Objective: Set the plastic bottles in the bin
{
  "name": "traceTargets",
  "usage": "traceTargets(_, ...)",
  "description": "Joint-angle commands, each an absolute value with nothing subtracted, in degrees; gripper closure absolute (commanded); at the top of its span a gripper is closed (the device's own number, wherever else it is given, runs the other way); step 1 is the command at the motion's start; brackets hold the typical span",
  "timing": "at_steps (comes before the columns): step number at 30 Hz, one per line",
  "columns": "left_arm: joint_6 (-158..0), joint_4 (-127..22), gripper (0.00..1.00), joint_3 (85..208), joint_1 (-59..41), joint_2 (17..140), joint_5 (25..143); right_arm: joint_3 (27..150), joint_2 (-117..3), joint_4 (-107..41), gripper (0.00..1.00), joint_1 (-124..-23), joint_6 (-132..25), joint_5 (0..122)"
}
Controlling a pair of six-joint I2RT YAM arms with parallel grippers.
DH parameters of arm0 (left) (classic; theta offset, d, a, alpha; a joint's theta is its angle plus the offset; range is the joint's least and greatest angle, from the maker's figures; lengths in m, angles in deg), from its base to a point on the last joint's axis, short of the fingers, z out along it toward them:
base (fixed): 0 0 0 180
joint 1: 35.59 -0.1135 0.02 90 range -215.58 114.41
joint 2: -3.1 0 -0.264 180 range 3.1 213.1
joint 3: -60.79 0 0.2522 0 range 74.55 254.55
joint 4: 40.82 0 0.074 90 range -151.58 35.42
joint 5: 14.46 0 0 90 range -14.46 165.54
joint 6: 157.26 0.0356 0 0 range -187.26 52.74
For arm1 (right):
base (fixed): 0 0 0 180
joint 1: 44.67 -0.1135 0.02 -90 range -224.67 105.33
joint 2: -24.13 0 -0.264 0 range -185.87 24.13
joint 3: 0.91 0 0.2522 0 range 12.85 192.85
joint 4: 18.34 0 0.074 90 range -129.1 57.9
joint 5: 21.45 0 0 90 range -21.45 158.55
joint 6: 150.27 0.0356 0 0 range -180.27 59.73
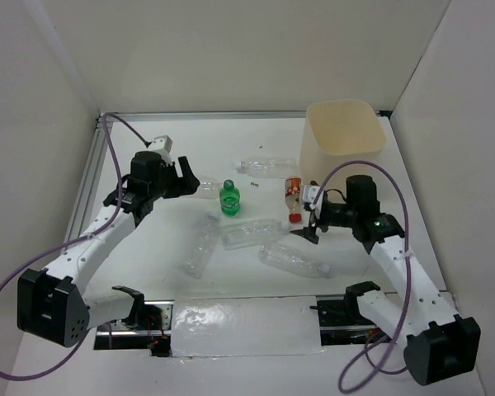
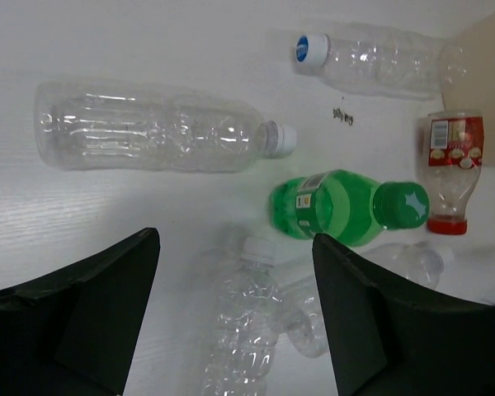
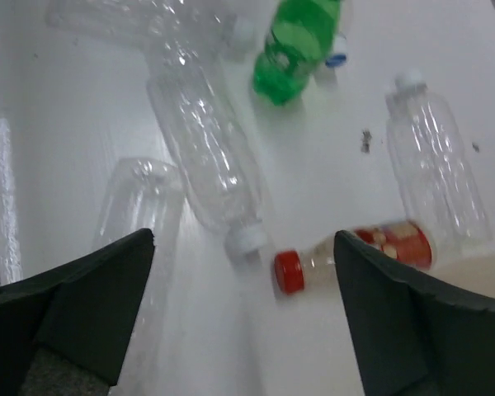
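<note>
The cream bin [image 1: 346,136] stands at the back right. Several bottles lie on the table: a green one [image 1: 229,198], a red-capped one [image 1: 294,198], and clear ones [image 1: 268,167] [image 1: 205,190] [image 1: 202,243] [image 1: 252,233] [image 1: 295,260]. My left gripper [image 1: 191,179] is open and empty above the table; in the left wrist view [image 2: 235,280] a clear bottle [image 2: 247,322] lies below its jaws, with the green bottle [image 2: 338,206] just beyond. My right gripper [image 1: 308,216] is open and empty; in the right wrist view [image 3: 243,272] the red-capped bottle [image 3: 355,252] lies below, toward its right finger.
White walls enclose the table on three sides, with a metal rail [image 1: 91,173] along the left edge. The bin's wall shows at the right of the left wrist view [image 2: 487,49]. A small dark speck [image 2: 341,115] lies on the table.
</note>
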State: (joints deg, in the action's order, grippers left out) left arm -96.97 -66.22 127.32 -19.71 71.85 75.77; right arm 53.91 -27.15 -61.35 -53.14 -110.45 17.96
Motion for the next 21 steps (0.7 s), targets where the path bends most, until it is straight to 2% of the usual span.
traceTargets(1,-91.25,-67.85,0.13,123.79,-20.12,67.36,81.94,51.79,-27.53,-44.53,0.0,-65.18,-104.18,24.63)
traceTargets(2,-91.25,-67.85,0.13,122.72,-20.12,66.13,82.56,51.27,-29.02,-37.36,0.0,-67.59,-101.96,27.82)
traceTargets(4,-92.56,-67.85,0.13,120.87,-20.12,62.61,84.31,51.26,-34.97,-31.95,0.0,-70.94,-97.3,33.45)
traceTargets(9,-95.02,-71.35,0.13,116.3,-20.12,56.28,85.56,55.46,-47.48,-17.54,0.0,-75.51,-87.09,38.22)
traceTargets(15,-97.49,-72.42,0.13,112.26,-19.59,48.11,86.7,60.57,-59.42,-14.97,0.0,-77.45,-83.66,39.88)
traceTargets(21,-98.72,-76.28,0.13,111.64,-19.06,45.64,86.17,66.11,-68.66,-11.0,0.0,-77.46,-81.37,37.53)
